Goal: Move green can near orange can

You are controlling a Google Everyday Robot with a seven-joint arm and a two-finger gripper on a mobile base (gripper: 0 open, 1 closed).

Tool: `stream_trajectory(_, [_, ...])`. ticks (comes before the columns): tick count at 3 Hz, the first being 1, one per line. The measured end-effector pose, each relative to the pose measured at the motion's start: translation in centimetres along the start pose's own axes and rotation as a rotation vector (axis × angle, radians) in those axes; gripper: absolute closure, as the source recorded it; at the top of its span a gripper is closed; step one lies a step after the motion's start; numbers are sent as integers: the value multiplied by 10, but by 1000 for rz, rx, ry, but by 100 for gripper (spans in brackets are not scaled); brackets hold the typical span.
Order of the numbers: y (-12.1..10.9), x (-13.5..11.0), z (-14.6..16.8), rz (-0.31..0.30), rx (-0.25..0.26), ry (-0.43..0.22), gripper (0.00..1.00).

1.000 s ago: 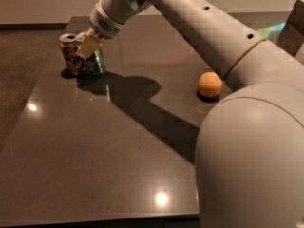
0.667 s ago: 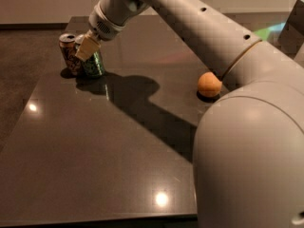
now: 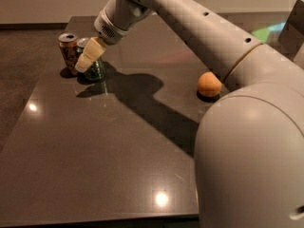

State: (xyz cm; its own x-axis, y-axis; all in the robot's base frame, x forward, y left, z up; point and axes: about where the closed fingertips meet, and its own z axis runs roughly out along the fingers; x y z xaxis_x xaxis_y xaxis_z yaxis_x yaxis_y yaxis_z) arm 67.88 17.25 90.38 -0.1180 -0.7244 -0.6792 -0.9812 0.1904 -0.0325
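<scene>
Pincer point(image 3: 88, 57) slightly lower, against green can point(image 3: 98, 71), just beside orange can point(image 3: 69, 51)

The room is dim and warm. Light comes from above: two small white spots shine on the dark, glossy grey tabletop point(image 3: 118, 146), one near the left edge and one near the front (like lamps seen in a mirror). The big pale robot arm point(image 3: 204, 30) throws a wide dark shadow across the table. The cream gripper point(image 3: 90, 56) hangs at the far left, right at the slim dark green can point(image 3: 97, 70), and the shadow starts under them. The orange-gold can point(image 3: 69, 51) beside it has a small shadow too. The round orange ball point(image 3: 209, 83) sits on a little dark patch. A faint green glow point(image 3: 268, 32) shows at the far right.
</scene>
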Motion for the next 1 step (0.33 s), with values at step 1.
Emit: stream_trajectory(1, [-3,5,-2,12,0,-5,0])
